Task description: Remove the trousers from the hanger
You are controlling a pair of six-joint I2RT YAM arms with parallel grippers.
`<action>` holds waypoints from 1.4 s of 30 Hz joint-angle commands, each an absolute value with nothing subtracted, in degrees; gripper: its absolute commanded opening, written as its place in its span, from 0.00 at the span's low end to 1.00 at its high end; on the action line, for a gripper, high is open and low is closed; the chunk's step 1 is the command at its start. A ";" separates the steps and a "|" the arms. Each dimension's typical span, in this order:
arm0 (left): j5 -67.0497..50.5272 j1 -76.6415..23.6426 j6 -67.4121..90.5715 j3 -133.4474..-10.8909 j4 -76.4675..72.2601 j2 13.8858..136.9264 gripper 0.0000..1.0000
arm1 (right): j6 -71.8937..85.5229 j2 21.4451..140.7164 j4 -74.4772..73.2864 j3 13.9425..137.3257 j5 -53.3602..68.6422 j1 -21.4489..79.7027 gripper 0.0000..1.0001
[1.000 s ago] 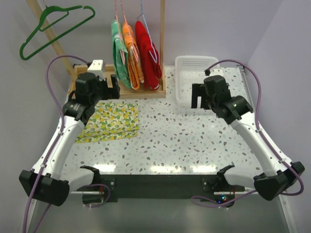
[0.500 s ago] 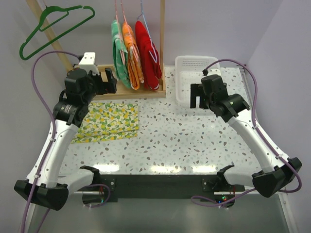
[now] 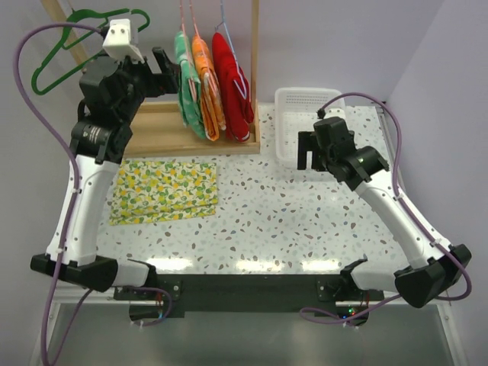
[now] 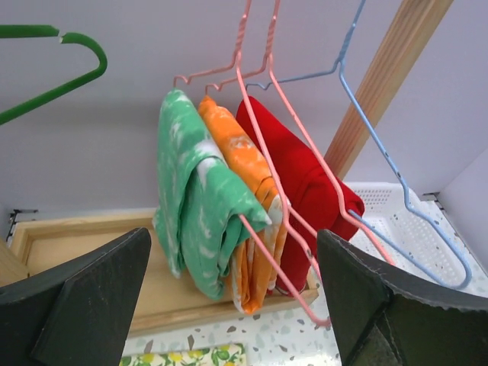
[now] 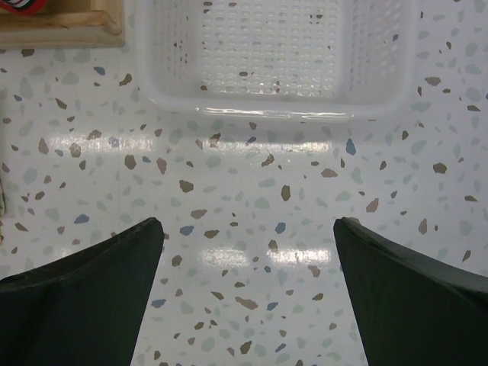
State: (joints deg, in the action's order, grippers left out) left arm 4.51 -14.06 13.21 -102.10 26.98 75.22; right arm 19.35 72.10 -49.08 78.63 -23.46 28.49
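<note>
**Hanging, ungripped**

Spread wide, empty, on the left gripper (image 4: 232, 301), facing green trousers (image 4: 191, 206), orange trousers (image 4: 244, 156), red trousers (image 4: 305, 175) draped over wire hangers (image 4: 374, 137). Likewise on the right gripper (image 5: 248, 297), over tabletop (image 5: 252, 191) beside the white basket (image 5: 274, 110).

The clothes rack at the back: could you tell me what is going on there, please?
The left claw is open, raised facing the green trousers, orange trousers and red trousers, all on their wire hangers; nothing is gripped. The right claw hovers open above the table near the white basket.
</note>
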 commanded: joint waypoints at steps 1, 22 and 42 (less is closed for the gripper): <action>2.81 -14.41 14.50 -110.46 27.06 83.82 0.93 | 20.65 73.21 -48.87 80.07 -24.61 28.74 0.99; 14.67 -14.50 12.75 -119.35 18.37 100.36 0.84 | 19.78 76.90 -47.90 77.70 -24.96 28.65 0.99; 18.28 -14.50 11.78 -129.99 14.77 108.02 0.09 | 17.67 82.71 -48.60 79.19 -28.56 28.65 0.99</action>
